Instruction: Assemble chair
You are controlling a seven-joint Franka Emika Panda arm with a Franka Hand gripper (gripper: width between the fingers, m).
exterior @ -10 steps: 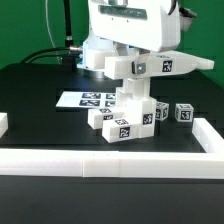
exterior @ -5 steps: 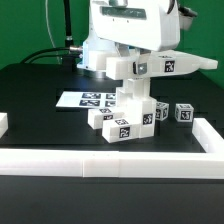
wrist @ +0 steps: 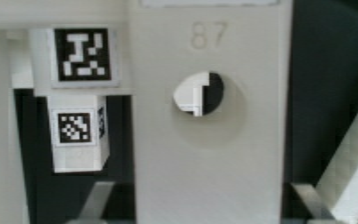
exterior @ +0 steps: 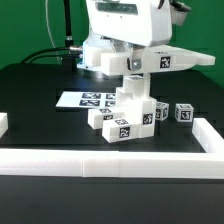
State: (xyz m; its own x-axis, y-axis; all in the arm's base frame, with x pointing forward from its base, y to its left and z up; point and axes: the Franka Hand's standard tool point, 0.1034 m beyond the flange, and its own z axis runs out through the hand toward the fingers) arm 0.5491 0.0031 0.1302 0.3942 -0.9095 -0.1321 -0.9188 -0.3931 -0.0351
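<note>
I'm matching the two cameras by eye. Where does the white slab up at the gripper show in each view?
Exterior view: the white slab sits high in the middle, above the stacked parts.
Wrist view: it fills the middle, between two grey fingers.
Shared landmark: black-and-white marker tags; whether they are the same tag, I cannot tell.

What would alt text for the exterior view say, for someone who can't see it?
A white robot arm's claw holds a flat white slab above a cluster of white chair parts on a black table. A marker board lies behind, two loose tagged blocks sit at the exterior view's right, and a low white wall runs in front.
</note>
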